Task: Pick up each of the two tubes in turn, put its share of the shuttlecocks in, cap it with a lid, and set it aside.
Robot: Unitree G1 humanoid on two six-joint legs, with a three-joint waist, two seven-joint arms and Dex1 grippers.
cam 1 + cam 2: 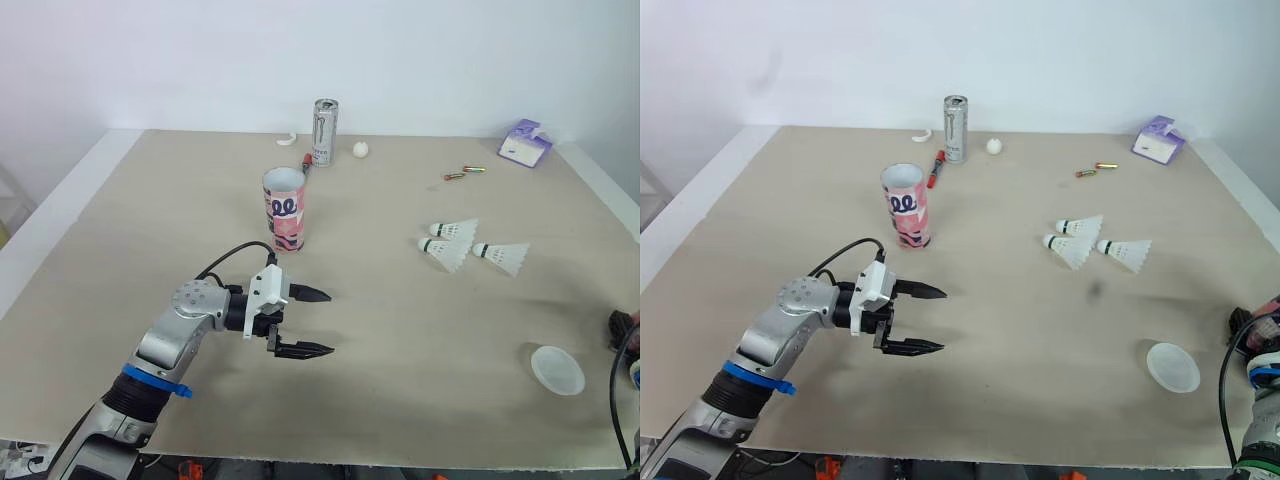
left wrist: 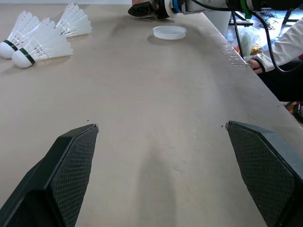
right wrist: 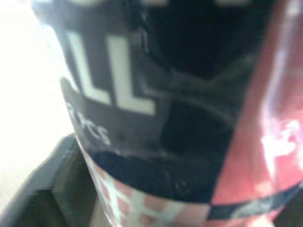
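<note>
A pink patterned tube (image 1: pixel 284 210) stands upright and open-topped on the beige table (image 1: pixel 150 230). My left gripper (image 1: pixel 330 322) hovers open just in front of it, fingers (image 2: pixel 71 165) spread over bare table. Three white shuttlecocks (image 1: pixel 450 240) lie together to the right. A white round lid (image 1: pixel 557 369) rests near the front right edge. At that edge my right gripper (image 1: pixel 620 325) is open around a dark and red lettered tube (image 3: pixel 180 109), which looms close in the right wrist view.
At the back stand a silver can (image 1: pixel 325 131), a red pen (image 1: pixel 306 160), a white ball (image 1: pixel 360 149), a white curved piece (image 1: pixel 288 137), two small red-gold items (image 1: pixel 465 172) and a purple box (image 1: pixel 526 142). A person's hand (image 2: pixel 258 64) rests at the table's front edge.
</note>
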